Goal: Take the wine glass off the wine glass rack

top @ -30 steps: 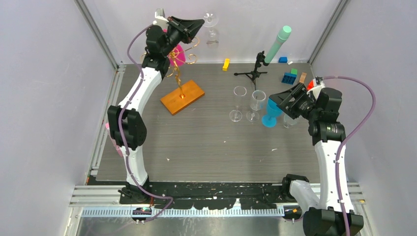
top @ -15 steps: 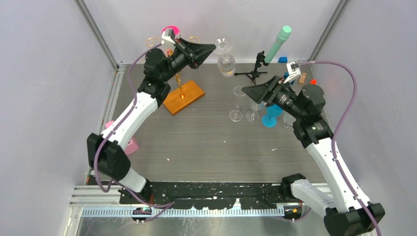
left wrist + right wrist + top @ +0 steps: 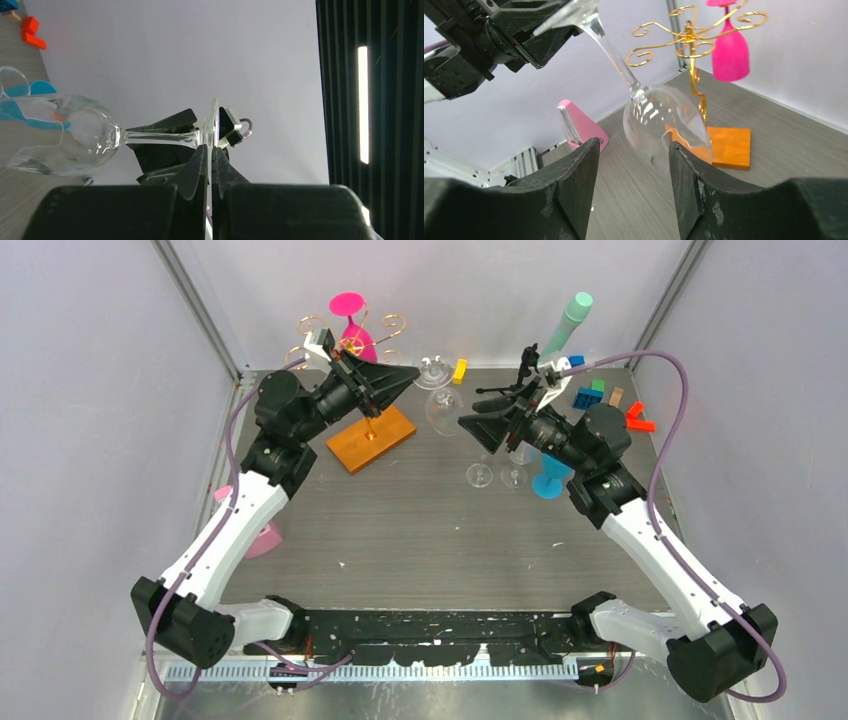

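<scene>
The gold wire wine glass rack (image 3: 352, 332) stands on its orange base (image 3: 371, 437) at the back left, with a pink glass (image 3: 352, 330) hanging from it. My left gripper (image 3: 410, 374) is shut on the foot of a clear wine glass (image 3: 441, 408), held in the air to the right of the rack, bowl tilted down. In the left wrist view the fingers (image 3: 200, 165) pinch the foot disc (image 3: 214, 120). My right gripper (image 3: 466, 426) is open, and the glass bowl (image 3: 663, 125) hangs just ahead of its open jaws (image 3: 634, 145), untouched.
Two clear glasses (image 3: 481, 454) and a blue goblet (image 3: 548, 480) stand at centre right. A black tripod (image 3: 515, 390), a mint cylinder (image 3: 570, 318) and coloured blocks (image 3: 590, 396) are behind them. A pink object (image 3: 258, 536) lies at the table's left edge.
My left gripper carried the clear glass away from the rack, toward the table's middle. My right arm swung left, bringing its open jaws up to the bowl.
</scene>
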Tool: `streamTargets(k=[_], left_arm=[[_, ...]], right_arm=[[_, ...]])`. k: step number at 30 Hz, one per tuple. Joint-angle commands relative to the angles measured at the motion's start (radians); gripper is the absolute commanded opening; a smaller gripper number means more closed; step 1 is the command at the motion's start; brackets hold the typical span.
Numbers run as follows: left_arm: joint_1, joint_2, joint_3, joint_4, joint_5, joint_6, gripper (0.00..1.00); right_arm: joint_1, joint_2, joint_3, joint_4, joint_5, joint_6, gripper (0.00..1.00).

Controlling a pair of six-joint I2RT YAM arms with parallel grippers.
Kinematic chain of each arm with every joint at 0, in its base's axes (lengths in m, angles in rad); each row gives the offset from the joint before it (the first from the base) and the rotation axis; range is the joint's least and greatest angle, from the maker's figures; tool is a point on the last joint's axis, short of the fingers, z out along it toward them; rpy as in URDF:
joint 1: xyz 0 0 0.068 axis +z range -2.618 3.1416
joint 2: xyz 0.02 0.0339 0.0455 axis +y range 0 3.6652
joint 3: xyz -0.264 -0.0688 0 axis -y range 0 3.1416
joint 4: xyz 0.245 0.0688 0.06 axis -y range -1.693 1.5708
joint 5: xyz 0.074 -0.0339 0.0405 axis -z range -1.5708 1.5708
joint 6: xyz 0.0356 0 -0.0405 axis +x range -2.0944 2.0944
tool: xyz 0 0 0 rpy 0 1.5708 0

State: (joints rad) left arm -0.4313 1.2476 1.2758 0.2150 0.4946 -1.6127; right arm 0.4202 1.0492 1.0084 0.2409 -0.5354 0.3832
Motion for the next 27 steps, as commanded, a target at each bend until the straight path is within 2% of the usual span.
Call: streamTargets(k=[1,12,18,23,25,27], left_arm=[[-0.006,-0.071,-0.039,-0.023,0.038,-0.009,0.00],[-0.030,-0.109,-0.113,-0.037,0.037,-0.033,0.00],[-0.034,-0.127,-0.126,-0.037,0.034,-0.047,0.00],[-0.035,-0.141,-0.128,-0.038,0.031,-0.054,0.00],[-0.035,-0.142,-0.130,-0.040,0.031,-0.055,0.00],[-0.035,-0.141,-0.131,-0.037,0.032,-0.058,0.00]], right_arm=[[0.055,0.028,0.047,0.148,-0.057,-0.139,0.58],[0.166,0.115,0.091,0.150,-0.048,-0.252,0.61],[0.171,0.170,0.108,0.152,-0.058,-0.250,0.49],[0.176,0.195,0.108,0.174,-0.040,-0.252,0.48],[0.176,0.207,0.114,0.184,-0.026,-0.247,0.41],[0.178,0.214,0.118,0.200,-0.015,-0.227,0.28]])
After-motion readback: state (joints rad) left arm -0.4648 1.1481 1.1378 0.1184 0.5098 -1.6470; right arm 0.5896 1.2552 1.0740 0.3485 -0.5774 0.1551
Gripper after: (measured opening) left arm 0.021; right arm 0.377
